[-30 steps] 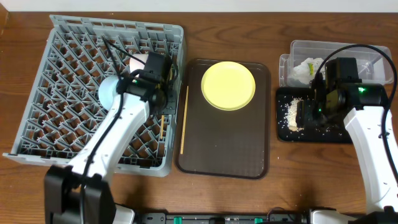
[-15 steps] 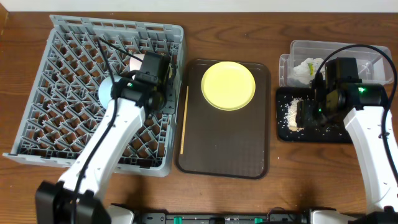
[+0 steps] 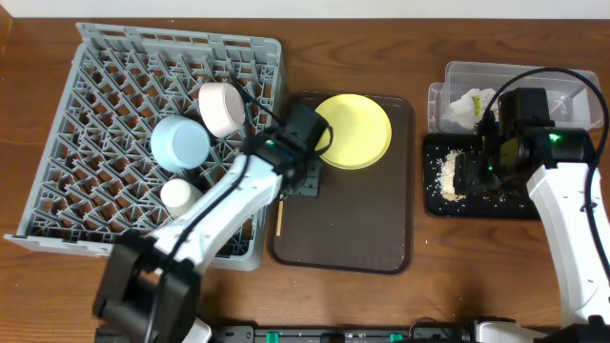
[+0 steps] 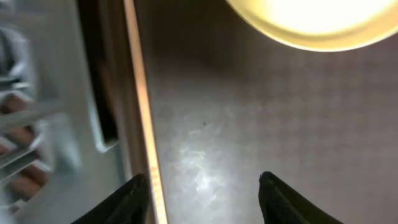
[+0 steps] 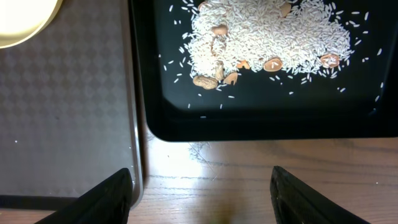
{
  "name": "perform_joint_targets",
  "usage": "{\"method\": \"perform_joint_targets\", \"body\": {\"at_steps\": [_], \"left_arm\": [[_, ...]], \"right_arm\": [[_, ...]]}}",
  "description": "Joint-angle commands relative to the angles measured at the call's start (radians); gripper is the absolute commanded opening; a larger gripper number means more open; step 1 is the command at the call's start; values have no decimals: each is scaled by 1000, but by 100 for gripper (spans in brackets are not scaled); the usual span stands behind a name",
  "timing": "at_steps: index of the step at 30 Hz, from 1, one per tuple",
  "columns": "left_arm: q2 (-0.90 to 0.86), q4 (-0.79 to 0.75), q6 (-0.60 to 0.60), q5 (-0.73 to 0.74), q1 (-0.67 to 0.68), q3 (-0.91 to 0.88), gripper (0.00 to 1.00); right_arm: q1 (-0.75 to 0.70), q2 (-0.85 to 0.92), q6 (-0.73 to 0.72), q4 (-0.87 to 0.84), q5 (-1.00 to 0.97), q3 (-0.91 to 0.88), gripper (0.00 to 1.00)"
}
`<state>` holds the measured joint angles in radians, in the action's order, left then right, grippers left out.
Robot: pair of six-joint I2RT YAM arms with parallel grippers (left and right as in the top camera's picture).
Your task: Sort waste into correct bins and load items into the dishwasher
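Observation:
The grey dish rack (image 3: 105, 114) holds the cream-white bowl (image 3: 221, 108), the light blue bowl (image 3: 180, 143) and the small white cup (image 3: 179, 194). The yellow plate (image 3: 355, 131) lies on the brown tray (image 3: 362, 229). A wooden chopstick (image 3: 280, 218) lies along the tray's left edge and also shows in the left wrist view (image 4: 140, 93). My left gripper (image 3: 301, 183) (image 4: 205, 199) is open and empty just above it. My right gripper (image 3: 465, 176) (image 5: 202, 193) is open and empty by the black tray (image 3: 496, 205) holding the rice scraps (image 5: 267, 34). The crumpled wrapper (image 3: 472, 103) lies in the clear tub (image 3: 534, 76).
The brown tray sits between the rack and the black tray. Its edge (image 5: 62, 93) and a strip of bare wood table (image 5: 249, 168) show below the black tray (image 5: 249, 121) in the right wrist view. The plate's rim (image 4: 305, 22) is just ahead of my left jaws.
My left arm has swung right, from over the rack to the brown tray's left edge, uncovering the bowls and cup in the rack. The right arm has not moved.

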<state>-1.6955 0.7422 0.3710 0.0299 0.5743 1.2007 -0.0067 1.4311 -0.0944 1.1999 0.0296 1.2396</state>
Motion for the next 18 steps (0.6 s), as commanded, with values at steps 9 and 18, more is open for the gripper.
{"method": "perform_joint_targets", "body": {"at_steps": [9,18], "left_arm": [[-176,-30,40,-98,7,-13,57],[-252,-29,61,-97,7,-15,57]], "right_arm": [[-6,-13,10,1,5,15,69],[-6,-13,10,1,5,15,69]]}}
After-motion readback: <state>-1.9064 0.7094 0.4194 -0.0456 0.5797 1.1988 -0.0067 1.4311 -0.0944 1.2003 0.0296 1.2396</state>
